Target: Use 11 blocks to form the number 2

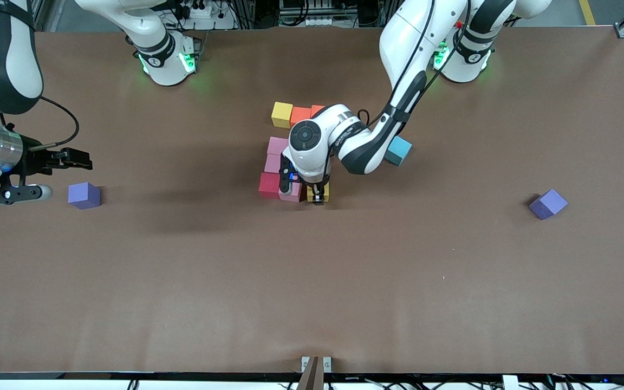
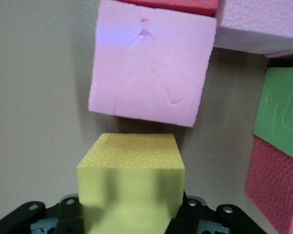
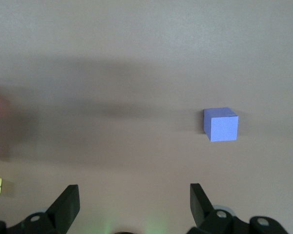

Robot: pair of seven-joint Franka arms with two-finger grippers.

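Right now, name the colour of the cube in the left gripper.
Yellow cube, clearest in the left wrist view.

I find no legible text, label, brand or number on anything before me; printing on my left arm (image 1: 344, 135) is unreadable.

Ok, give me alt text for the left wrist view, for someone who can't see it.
The left gripper is shut on a yellow cube, just short of a pink cube on the brown table. Beside them lie a green cube and a red cube, with another pink cube past the green one.
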